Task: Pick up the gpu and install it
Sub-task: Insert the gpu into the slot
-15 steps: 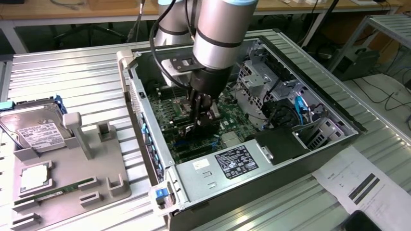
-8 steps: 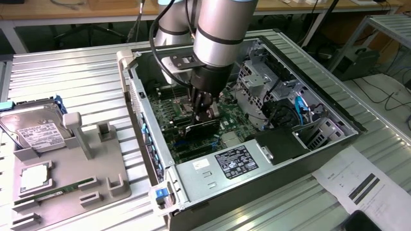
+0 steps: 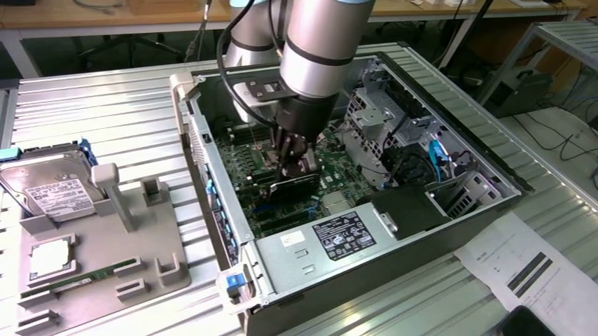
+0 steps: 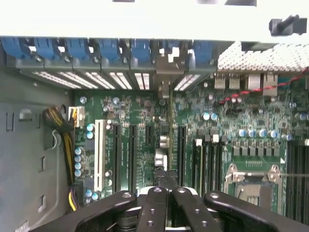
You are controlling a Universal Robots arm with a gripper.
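Observation:
The gpu (image 3: 291, 186), a thin black card, stands on edge over the green motherboard (image 3: 271, 210) inside the open computer case (image 3: 393, 241). In the wrist view the gpu (image 4: 167, 140) appears edge-on, running from my fingertips to its silver bracket (image 4: 164, 73) at the case's slot wall. My gripper (image 3: 297, 165) hangs straight down on the card's top edge. Its fingers (image 4: 155, 193) are shut together there. Whether the card's edge is pinched between them I cannot tell.
At the exterior view's left a grey fixture (image 3: 103, 269) holds a hard drive (image 3: 52, 189), a CPU (image 3: 52, 257) and a green RAM stick (image 3: 89, 278). Drive cage (image 3: 374, 119), cables and power supply (image 3: 341, 234) crowd the case. Paper (image 3: 528, 266) lies at the right.

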